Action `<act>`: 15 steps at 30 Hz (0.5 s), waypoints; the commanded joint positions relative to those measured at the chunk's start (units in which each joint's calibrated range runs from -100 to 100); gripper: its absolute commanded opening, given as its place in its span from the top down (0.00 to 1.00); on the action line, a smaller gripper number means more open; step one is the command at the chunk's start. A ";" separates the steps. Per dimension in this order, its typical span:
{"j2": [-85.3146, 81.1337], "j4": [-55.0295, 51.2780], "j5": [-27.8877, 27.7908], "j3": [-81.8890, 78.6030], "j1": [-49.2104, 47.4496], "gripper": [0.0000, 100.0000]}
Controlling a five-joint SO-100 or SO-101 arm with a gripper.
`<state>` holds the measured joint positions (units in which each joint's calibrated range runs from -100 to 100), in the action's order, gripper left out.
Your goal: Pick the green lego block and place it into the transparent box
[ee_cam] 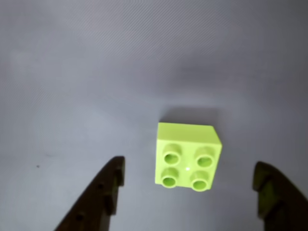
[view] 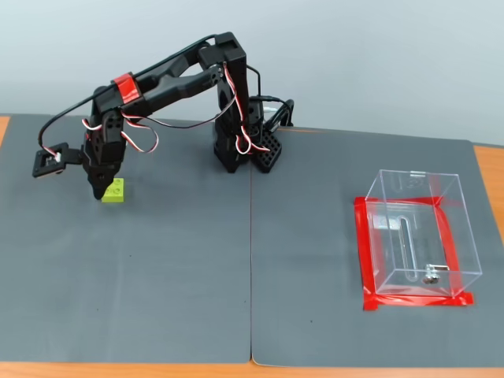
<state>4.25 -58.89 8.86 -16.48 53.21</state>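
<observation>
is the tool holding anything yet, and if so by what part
Nothing is held. In the wrist view the tool is open, its fingers on either side of the green lego block with gaps both sides; the block sits on the mat.

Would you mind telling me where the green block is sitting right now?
In the fixed view the green block sits on the grey mat at far left, just beneath the open claw, far from the clear box on the right.

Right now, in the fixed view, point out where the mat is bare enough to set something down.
The widest bare stretch of mat runs from the green block to the clear box. The mat's front strip is free too. It is crowded at the block, where the tool hangs, and around the arm's base.
</observation>
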 commanded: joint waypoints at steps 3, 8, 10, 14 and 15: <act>-0.48 0.47 0.23 -1.75 -0.58 0.69; -0.48 0.47 0.23 -3.56 -0.58 0.69; -0.39 0.56 0.23 -3.92 -0.58 0.69; 0.37 0.56 0.23 -4.19 -0.58 0.69; 0.97 0.56 0.23 -4.01 -0.50 0.69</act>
<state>4.84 -58.89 8.86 -20.61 53.13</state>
